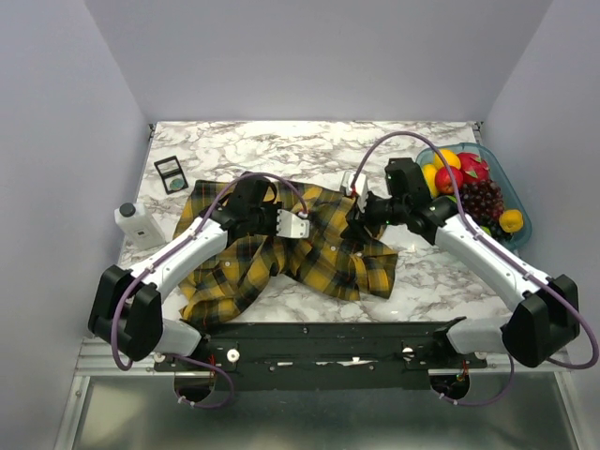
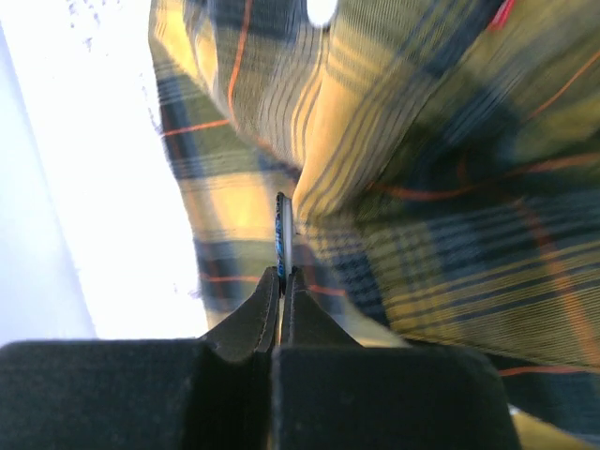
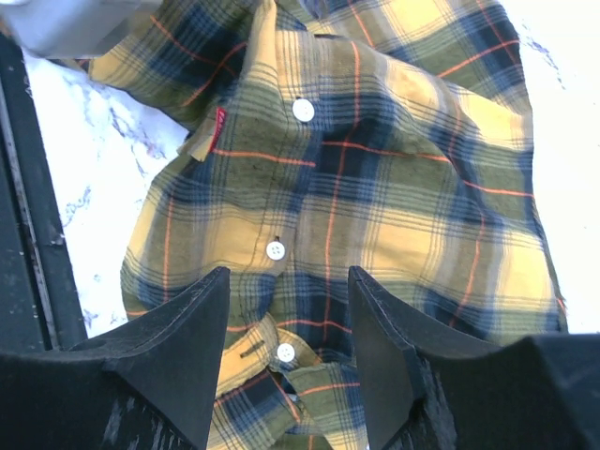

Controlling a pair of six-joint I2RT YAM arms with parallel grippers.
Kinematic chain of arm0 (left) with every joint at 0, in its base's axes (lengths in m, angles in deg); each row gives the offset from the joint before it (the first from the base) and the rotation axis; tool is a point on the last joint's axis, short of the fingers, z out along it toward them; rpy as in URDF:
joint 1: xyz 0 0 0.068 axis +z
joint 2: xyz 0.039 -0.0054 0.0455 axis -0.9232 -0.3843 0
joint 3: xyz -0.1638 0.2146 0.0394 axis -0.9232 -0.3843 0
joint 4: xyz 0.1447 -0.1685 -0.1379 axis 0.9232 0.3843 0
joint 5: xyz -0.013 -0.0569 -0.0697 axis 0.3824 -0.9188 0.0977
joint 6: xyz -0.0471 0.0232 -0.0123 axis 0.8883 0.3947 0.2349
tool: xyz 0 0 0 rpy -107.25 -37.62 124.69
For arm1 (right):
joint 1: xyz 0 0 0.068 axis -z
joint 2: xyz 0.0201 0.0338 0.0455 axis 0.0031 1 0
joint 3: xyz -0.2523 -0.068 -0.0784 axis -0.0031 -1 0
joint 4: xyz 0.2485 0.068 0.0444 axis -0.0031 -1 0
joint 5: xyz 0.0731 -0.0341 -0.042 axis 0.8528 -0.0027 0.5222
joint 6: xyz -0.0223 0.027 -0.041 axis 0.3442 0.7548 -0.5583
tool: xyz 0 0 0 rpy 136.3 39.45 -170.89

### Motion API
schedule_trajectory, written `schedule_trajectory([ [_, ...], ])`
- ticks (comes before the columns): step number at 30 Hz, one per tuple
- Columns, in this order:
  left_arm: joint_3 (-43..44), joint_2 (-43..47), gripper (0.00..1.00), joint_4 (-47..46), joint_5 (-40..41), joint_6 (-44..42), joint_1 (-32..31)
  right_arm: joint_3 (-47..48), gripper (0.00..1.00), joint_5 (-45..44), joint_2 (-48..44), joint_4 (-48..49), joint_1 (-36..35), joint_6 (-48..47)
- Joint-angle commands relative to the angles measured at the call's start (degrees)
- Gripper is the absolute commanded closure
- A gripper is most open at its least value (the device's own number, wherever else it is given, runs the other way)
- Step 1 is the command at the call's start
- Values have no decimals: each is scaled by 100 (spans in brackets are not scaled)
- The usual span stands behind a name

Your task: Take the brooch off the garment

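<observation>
Brooch pinched edge-on in my left gripper, over the middle of the bench

My left gripper is clamped on the lower rim of the brooch, a thin disc I judge stiff, light and slippery. I can't tell if it is free of the garment, soft cloth bunched toward the near edge. My right gripper hovers part open above the shirt's buttons.

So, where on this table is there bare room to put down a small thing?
The far strip of the white marble table, between the black square frame and the teal plastic fruit tray, is bare. Another patch lies near-right of the yellow plaid flannel shirt. The centre is crowded: shirt, left arm and right arm.
</observation>
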Motion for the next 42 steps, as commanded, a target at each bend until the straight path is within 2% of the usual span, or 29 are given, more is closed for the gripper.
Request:
schedule_trajectory([
  [1, -48, -36, 100, -393, 695, -1227, -10, -418, 39, -163, -371, 531, 71, -59],
  [4, 74, -132, 100, -595, 827, -984, 25, -674, 38, -180, -582, 689, 115, -15],
  [7, 899, -466, 100, -131, 669, 87, 279, -806, 38, -180, -723, 830, 229, 125],
  [8, 1188, -554, 100, 192, 529, 456, 549, -815, 38, -180, -732, 857, 273, 195],
  [9, 1861, -746, 100, 430, 23, 1338, 691, -789, 38, -137, -724, 875, 387, 370],
  [11, 2559, -967, 100, 1166, -524, 2134, 973, -762, 38, -101, -715, 997, 484, 564],
  [12, 3206, -1168, 100, 1441, -1310, 2651, 1183, -727, 38, -75, -680, 1041, 554, 739],
  [15, 4140, -1485, 100, 2320, -2378, 3235, 1290, -412, 39, 30, -592, 1261, 616, 1108],
  [16, 4301, -1538, 100, 2462, -3043, 3550, 1282, -167, 41, 100, -496, 1357, 616, 1180],
  [19, 4776, -1741, 100, 2639, -4213, 4332, 1282, 335, 44, 609, -233, 1376, 608, 1251],
  [21, 4882, -1794, 100, 2447, -4655, 4764, 1273, 836, 45, 1065, -118, 1358, 608, 1181],
  [23, 4786, -1741, 100, 2035, -5051, 5246, 1273, 1222, 46, 1103, 49, 1481, 608, 1346],
  [27, 4698, -1724, 100, 1822, -5545, 5592, 1273, 1610, 47, 1234, 252, 1727, 608, 1969],
  [37, 4338, -1636, 100, 952, -6248, 6601, 1264, 1558, 48, 1832, 384, 2219, 546, 2789],
  [42, 4259, -1609, 100, 837, -6283, 6673, 1238, 1532, 48, 1973, 384, 2421, 485, 3174],
])
